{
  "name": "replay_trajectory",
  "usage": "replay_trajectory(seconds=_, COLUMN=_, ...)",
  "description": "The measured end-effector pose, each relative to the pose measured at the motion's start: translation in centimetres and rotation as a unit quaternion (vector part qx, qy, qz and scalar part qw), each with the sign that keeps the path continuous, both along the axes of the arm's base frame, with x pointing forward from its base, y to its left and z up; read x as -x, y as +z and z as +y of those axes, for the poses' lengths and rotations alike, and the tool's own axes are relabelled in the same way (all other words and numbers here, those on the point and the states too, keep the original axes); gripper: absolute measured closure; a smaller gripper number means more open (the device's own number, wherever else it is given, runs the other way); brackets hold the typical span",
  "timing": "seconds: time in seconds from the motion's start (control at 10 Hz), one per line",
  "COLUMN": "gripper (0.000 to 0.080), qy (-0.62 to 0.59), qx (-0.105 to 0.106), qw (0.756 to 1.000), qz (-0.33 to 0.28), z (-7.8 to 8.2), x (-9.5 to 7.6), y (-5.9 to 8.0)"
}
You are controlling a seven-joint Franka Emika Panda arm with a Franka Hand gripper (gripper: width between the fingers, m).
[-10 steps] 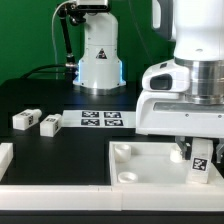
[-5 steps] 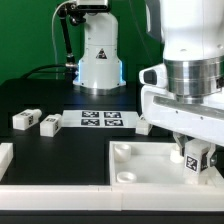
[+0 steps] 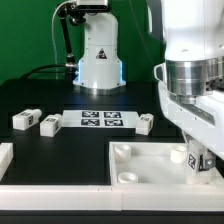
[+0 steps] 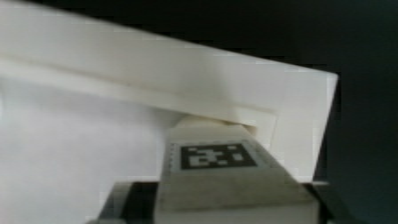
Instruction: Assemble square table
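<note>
Gripper (image 3: 198, 158) clamped on tagged white leg block (image 4: 217, 158), near round corner socket (image 3: 178, 155), rimmed plastic slab (image 3: 150, 168)

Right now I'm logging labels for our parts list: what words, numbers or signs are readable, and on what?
No words or numbers are readable.
On the white robot base: a triangle sign, too small to read.
On the marker board: coded tag patterns only.
On the leg block: one coded tag, no letters.

The arm (image 3: 190, 70) is hanging over the bench's front corner on the exterior view's right, with the wrist upright. The gripper (image 3: 197, 162) is pointing straight down, its fingers pinching a leg block (image 4: 217, 155) between them.
</note>
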State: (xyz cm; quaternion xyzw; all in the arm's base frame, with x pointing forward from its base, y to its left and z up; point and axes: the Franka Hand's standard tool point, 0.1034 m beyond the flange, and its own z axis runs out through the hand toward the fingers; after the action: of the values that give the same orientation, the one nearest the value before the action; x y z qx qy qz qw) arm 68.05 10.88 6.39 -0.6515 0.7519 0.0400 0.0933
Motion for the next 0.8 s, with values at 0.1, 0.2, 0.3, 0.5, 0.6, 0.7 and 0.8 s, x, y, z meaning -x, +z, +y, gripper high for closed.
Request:
replay_trajectory(seconds=0.1, gripper=0.0512, qy=-0.046, qx=-0.003, qw=0.999, qz=-0.006, z=-0.14, x=0.13, y=0.02)
replay_trajectory(seconds=0.2, gripper=0.0512, qy=-0.061, qx=-0.006, qw=0.998, qz=-0.007, z=-0.09, x=0.11, y=0.03)
replay_trajectory(seconds=0.3, gripper=0.0512, qy=-0.064, qx=-0.007, qw=0.998, qz=-0.007, z=-0.12, x=0.10, y=0.03)
replay_trajectory(seconds=0.5, gripper=0.0257, qy=0.001, qx=0.001, qw=1.000, qz=-0.018, z=-0.08, x=0.14, y=-0.03)
replay_trajectory(seconds=0.6, gripper=0.0257, qy=0.081, qx=0.010, qw=0.996, qz=-0.032, z=-0.02, x=0.14, y=-0.07)
replay_trajectory(seconds=0.7, gripper=0.0172, qy=0.174, qx=0.022, qw=0.983, qz=-0.049, z=0.04, x=-0.02, y=-0.04)
replay_trajectory(seconds=0.8, gripper=0.0156, qy=0.255, qx=0.025, qw=0.965, qz=-0.050, z=0.33, x=0.31, y=-0.09)
